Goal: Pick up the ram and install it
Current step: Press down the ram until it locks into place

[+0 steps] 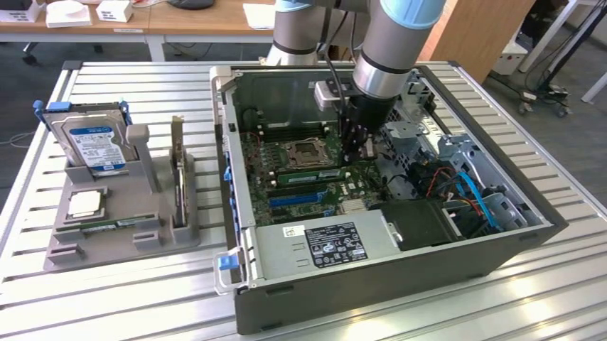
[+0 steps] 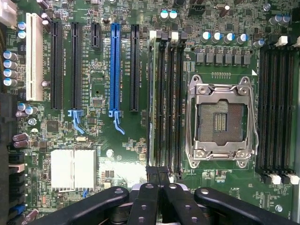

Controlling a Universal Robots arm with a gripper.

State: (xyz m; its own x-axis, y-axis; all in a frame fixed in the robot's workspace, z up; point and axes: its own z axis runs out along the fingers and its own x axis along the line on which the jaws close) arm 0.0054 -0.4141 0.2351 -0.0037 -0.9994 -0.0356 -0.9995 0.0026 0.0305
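The open computer case (image 1: 531, 234) stood on the tabletop (image 1: 114, 298), and my end effector (image 1: 359, 153) was down inside it, over the motherboard (image 2: 122, 154). The ram (image 2: 151, 103) stood on edge in the memory slot just beside the CPU socket (image 2: 220, 122), on the socket's near side in the exterior view. My end effector (image 2: 158, 176) had its fingers together at one end of the stick.

Hazards, as I judged them:
- Uneven downward load at one end could tilt the ram in its slot and leave the other end unseated.
- Excess force could flex the motherboard.
- A sideways slip could carry the fingertips onto the open socket and its exposed contacts.

Limits of observation:
- My arm hid the far part of the case interior in the exterior view.
- The ram showed edge-on; chips and label were not readable.
- I could not tell whether the slot latch (image 2: 153, 34) had locked.
- I could not tell whether the fingers pinched the stick or only pressed on its edge.
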